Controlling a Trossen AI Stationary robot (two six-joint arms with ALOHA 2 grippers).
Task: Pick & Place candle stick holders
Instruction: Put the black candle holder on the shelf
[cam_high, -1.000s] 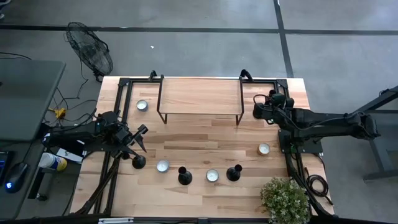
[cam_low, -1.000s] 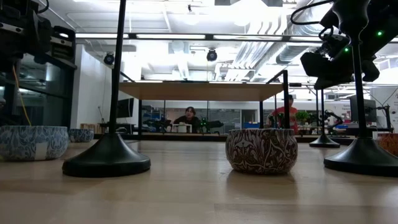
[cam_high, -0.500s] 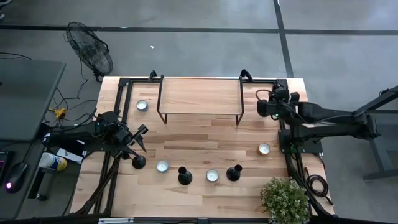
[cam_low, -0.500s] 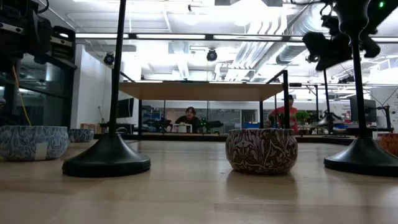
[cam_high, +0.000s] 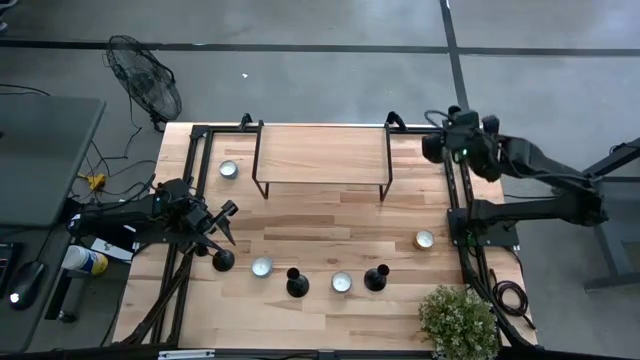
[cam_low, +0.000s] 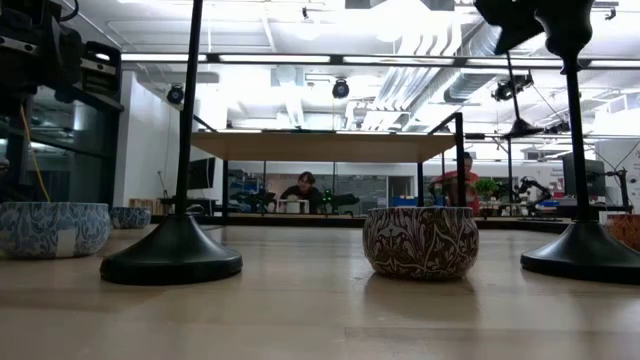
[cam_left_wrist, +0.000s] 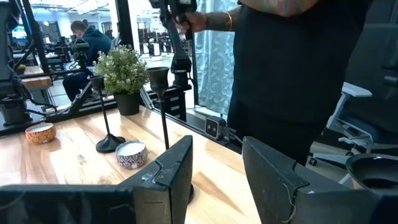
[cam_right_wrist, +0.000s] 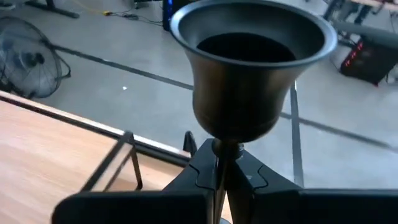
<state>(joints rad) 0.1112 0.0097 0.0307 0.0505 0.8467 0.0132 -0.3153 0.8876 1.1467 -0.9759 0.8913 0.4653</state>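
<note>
The right gripper (cam_high: 447, 140) hangs above the counter's (cam_high: 320, 215) far right corner, its fingers (cam_right_wrist: 198, 171) clamped on the thin stem of a black candle holder (cam_right_wrist: 247, 68) (cup uppermost). Three more candle holders (cam_high: 297, 285) stand along the near edge among small patterned tins (cam_high: 342, 283). The left gripper (cam_high: 222, 222) waits near the left edge beside one holder (cam_high: 223, 261), fingers (cam_left_wrist: 171, 171) parted and empty

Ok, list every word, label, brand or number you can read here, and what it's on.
None can be read.
The patterned candle tins carry only ornament, no lettering.
The yellow-capped container beside the table has a label too small to read.
The candle stick holders are plain black.
</note>
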